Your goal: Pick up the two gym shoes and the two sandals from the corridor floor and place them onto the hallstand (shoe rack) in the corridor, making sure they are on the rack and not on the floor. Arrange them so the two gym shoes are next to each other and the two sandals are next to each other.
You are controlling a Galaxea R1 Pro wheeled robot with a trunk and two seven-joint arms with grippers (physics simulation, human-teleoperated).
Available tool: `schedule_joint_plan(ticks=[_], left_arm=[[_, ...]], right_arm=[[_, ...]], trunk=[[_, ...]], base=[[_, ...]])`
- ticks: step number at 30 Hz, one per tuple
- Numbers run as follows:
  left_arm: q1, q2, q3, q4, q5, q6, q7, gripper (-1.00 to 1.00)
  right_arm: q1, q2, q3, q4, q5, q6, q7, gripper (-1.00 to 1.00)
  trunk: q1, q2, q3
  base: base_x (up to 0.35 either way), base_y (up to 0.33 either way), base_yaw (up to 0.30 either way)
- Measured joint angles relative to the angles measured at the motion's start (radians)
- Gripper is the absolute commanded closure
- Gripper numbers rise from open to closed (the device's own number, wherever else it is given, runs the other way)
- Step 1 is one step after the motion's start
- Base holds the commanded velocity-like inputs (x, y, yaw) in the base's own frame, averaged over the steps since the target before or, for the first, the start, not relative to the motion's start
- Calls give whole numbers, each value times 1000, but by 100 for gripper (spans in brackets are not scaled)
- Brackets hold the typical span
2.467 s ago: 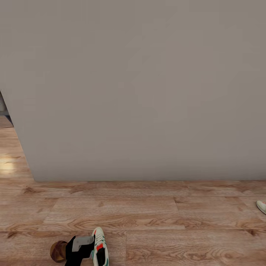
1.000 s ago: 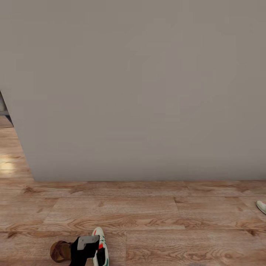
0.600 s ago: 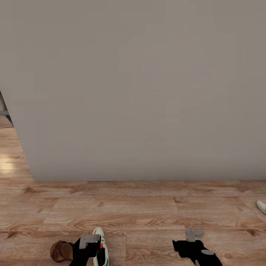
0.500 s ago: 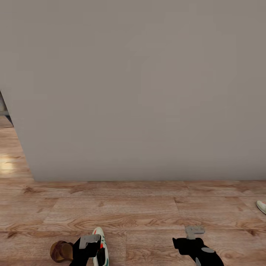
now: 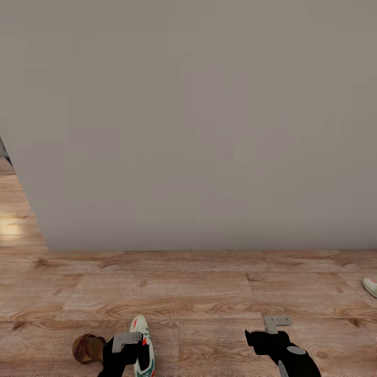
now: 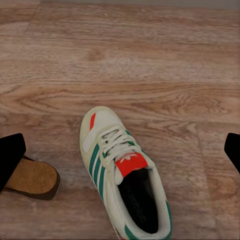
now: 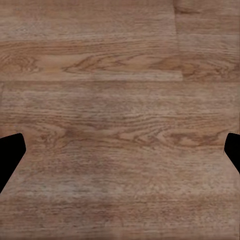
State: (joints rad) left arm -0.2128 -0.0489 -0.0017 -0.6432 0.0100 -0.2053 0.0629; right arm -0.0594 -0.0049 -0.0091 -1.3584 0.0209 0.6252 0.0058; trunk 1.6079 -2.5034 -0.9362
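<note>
Since a moment ago the view has tipped slightly; the right gripper (image 5: 275, 335) has risen into sight, spread over bare wood-plank corridor floor (image 7: 120, 100). The left gripper (image 6: 120, 150), spread wide, hangs over a cream-white green-striped gym shoe (image 6: 122, 172), toe toward the plain grey wall (image 5: 199, 120), beside a brown tan-footbed sandal (image 6: 31, 178). Another white shoe's tip (image 5: 370, 286) lies well apart.

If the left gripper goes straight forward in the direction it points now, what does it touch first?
Most likely the gym shoe: in the left wrist view it lies between the wide-open fingertips of the left gripper, laces and tongue facing the camera. The sandal sits off to one side by one finger. How far off the shoe is remains unclear.
</note>
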Motion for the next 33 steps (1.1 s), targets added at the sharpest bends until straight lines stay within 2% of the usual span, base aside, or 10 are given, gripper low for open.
schedule_joint_plan(ticks=[20, 24, 25, 28, 33], left_arm=[[0, 0, -1, 0, 0, -2, 0, -100], [0, -1, -1, 0, 1, -24, 0, -100], [-1, -3, -1, -1, 0, -63, -1, -100], [-5, -4, -1, -2, 0, -92, -1, -100], [-56, -15, -1, -6, 0, -128, 0, -100]], right_arm=[[0, 0, 0, -1, 0, 0, 0, -100], [0, 0, 0, -1, 0, 0, 0, -100], [0, 0, 1, -1, 0, 0, 0, -100], [0, 0, 0, -2, 0, 0, 0, -100], [0, 0, 0, -3, 0, 0, 0, -100]], trunk=[[9, -5, -110], [11, -6, -132], [11, -6, -133], [11, -6, -138], [11, -6, -146]], base=[[0, 0, 0], [0, 0, 0], [0, 0, 0], [0, 0, 0], [0, 0, 0]])
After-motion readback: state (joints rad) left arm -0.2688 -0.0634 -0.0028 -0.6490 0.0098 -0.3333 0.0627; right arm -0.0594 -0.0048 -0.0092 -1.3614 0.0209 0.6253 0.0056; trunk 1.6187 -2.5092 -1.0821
